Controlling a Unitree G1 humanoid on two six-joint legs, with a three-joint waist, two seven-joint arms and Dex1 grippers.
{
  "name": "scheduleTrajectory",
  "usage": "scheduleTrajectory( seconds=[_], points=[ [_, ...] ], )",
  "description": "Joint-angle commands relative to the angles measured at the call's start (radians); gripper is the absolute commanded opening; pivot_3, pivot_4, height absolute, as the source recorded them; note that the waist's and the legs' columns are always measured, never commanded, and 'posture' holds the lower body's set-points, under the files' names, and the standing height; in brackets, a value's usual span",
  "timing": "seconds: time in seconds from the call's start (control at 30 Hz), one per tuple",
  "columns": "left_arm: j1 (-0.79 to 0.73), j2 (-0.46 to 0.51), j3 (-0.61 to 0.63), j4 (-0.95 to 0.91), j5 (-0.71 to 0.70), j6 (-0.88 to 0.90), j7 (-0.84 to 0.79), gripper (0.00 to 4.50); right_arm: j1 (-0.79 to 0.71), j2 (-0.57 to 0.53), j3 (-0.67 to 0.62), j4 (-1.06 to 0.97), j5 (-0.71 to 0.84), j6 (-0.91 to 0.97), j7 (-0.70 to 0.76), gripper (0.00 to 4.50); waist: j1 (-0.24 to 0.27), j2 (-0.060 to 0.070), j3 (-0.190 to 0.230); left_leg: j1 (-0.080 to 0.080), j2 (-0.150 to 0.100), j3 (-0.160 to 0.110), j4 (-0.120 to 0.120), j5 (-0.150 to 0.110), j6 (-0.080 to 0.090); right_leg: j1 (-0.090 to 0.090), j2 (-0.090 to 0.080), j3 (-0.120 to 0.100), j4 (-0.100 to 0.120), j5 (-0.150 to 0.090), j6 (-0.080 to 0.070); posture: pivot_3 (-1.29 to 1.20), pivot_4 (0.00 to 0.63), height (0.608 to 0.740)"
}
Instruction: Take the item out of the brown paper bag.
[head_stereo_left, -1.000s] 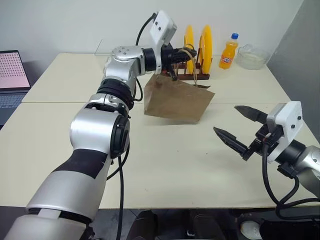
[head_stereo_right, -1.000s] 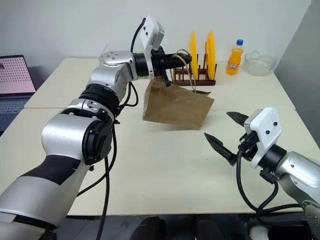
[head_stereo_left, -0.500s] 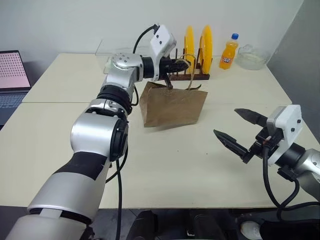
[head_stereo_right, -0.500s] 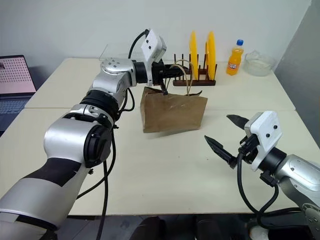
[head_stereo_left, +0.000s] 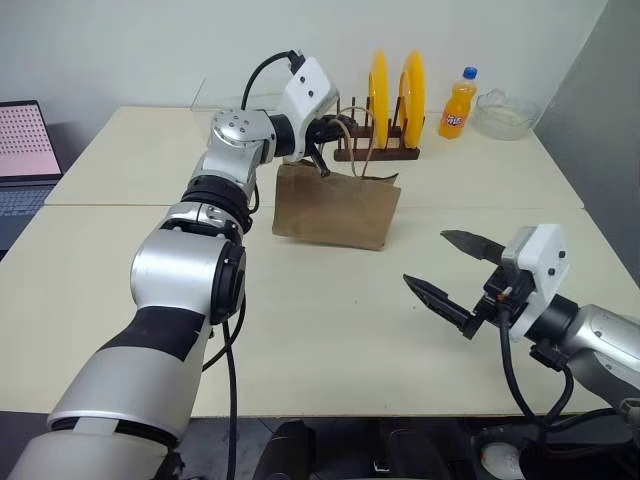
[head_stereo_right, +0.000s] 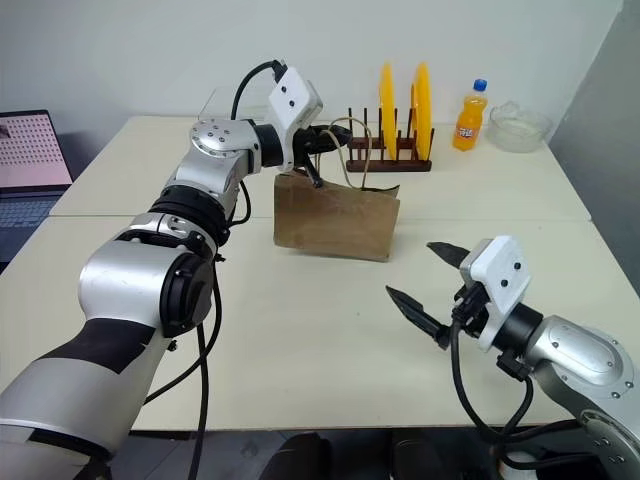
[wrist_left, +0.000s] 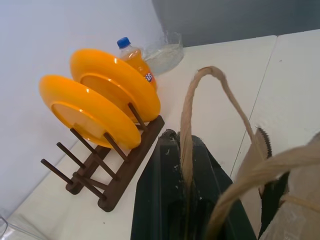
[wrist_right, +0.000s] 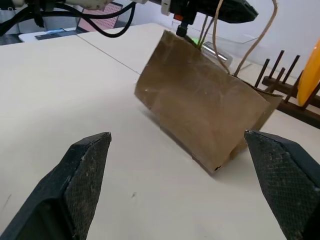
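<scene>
The brown paper bag (head_stereo_left: 335, 205) is held by one cord handle (wrist_left: 187, 135) in the closed left gripper (head_stereo_left: 325, 128); the right gripper (head_stereo_left: 455, 270) waits, jaws spread. The thin handle could be torn, or the bag tipped.

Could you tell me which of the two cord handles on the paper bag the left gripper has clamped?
The left gripper is shut on the handle that runs up between its fingers; the other handle loops free beside it, above the paper bag.
</scene>
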Motion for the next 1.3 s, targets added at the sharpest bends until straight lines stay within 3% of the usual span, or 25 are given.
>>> scheduleTrajectory(
  seconds=[0.03, 0.27, 0.4, 0.67, 0.9, 1.07, 1.23, 1.3],
  points=[
    [0.001, 0.013, -0.006, -0.013, 0.009, -0.027, 0.002, 0.02, -0.029, 0.008, 0.008, -0.011, -0.015, -0.028, -0.006, 4.50, 0.000, 0.000, 0.000, 0.000, 0.000, 0.000, 0.000, 0.000, 0.000, 0.000, 0.000, 0.000, 0.000, 0.000, 0.000, 0.00, 0.150, 0.740],
    [0.031, 0.030, -0.037, -0.015, 0.038, -0.027, -0.052, 0.02, -0.063, 0.019, 0.033, 0.006, -0.030, -0.030, -0.015, 4.50, 0.000, 0.000, 0.000, 0.000, 0.000, 0.000, 0.000, 0.000, 0.000, 0.000, 0.000, 0.000, 0.000, 0.000, 0.000, 0.00, 0.150, 0.740],
    [0.042, 0.052, -0.057, -0.015, 0.060, -0.024, -0.057, 0.87, -0.083, 0.024, 0.042, 0.020, -0.037, -0.028, -0.010, 4.50, -0.001, 0.000, 0.000, 0.000, 0.000, 0.000, 0.000, 0.000, 0.000, 0.000, 0.000, 0.000, 0.000, 0.001, -0.001, 0.00, 0.150, 0.740],
    [0.064, 0.118, -0.068, -0.027, 0.063, -0.051, -0.086, 3.37, -0.119, 0.025, 0.065, 0.049, -0.053, -0.032, 0.016, 4.50, -0.002, 0.000, 0.000, 0.001, 0.000, 0.000, 0.000, 0.000, 0.000, 0.000, 0.000, 0.000, 0.001, 0.002, -0.004, 0.00, 0.150, 0.740],
    [0.111, 0.181, -0.021, -0.073, -0.017, -0.045, -0.208, 3.37, -0.148, 0.020, 0.098, 0.082, -0.094, -0.038, 0.046, 4.50, -0.003, 0.000, 0.000, 0.001, 0.000, 0.000, 0.000, 0.000, 0.000, 0.000, 0.000, 0.000, 0.001, 0.003, -0.004, 0.00, 0.150, 0.740],
    [0.188, 0.213, 0.030, -0.192, -0.123, 0.060, -0.344, 3.37, -0.209, 0.024, 0.145, 0.155, -0.134, -0.056, 0.092, 4.50, -0.005, 0.000, 0.000, 0.001, 0.000, 0.000, 0.001, 0.000, 0.000, 0.000, 0.000, 0.000, 0.001, 0.003, -0.005, 0.00, 0.150, 0.740],
    [0.379, 0.283, 0.061, -0.551, -0.225, 0.251, -0.384, 3.37, -0.319, 0.034, 0.171, 0.267, -0.176, -0.085, 0.141, 4.50, -0.022, 0.000, 0.000, 0.002, 0.001, 0.000, 0.000, 0.000, 0.000, 0.000, 0.000, 0.001, 0.002, 0.003, -0.005, 0.00, 0.150, 0.740],
    [0.514, 0.325, 0.078, -0.776, -0.267, 0.348, -0.371, 3.37, -0.364, 0.038, 0.184, 0.325, -0.199, -0.106, 0.174, 4.50, -0.029, 0.001, 0.000, 0.002, 0.001, 0.000, 0.000, 0.000, 0.000, 0.000, 0.000, 0.001, 0.002, 0.003, -0.005, 0.00, 0.150, 0.740]
  ],
)
